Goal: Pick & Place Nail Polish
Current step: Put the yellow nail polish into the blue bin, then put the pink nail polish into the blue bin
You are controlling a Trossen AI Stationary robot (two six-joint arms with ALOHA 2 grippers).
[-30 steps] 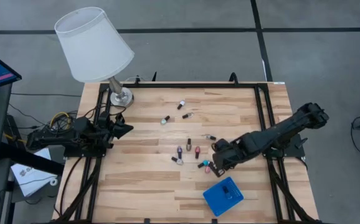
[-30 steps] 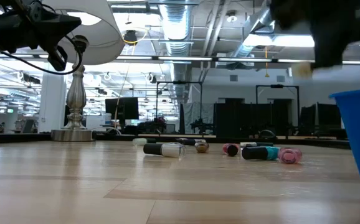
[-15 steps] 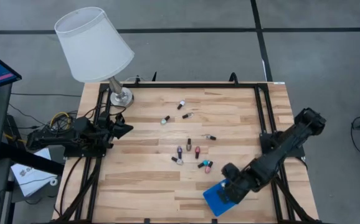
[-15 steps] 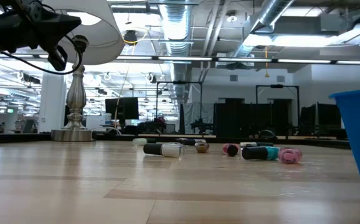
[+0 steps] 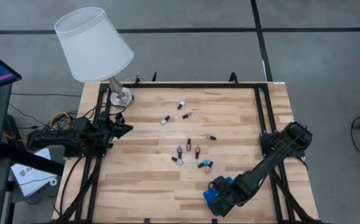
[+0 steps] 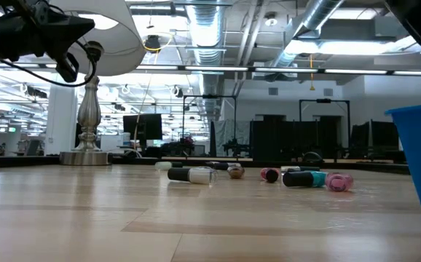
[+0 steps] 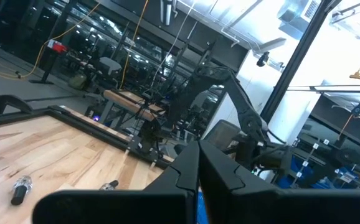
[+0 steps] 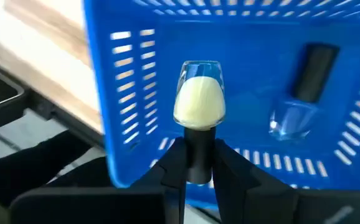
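We find no text, label, brand, number or sign that can be read in any of these views. The nail polish bottles (image 5: 189,144) scattered on the table (image 5: 149,180) are too small for any lettering to show. The bottle (image 8: 198,106) in front of the blue basket (image 8: 124,106) shows us no label. The screens in the room beyond the table are dark or blurred. A sheet of paper (image 5: 27,174) beside the table carries marks we cannot make out.
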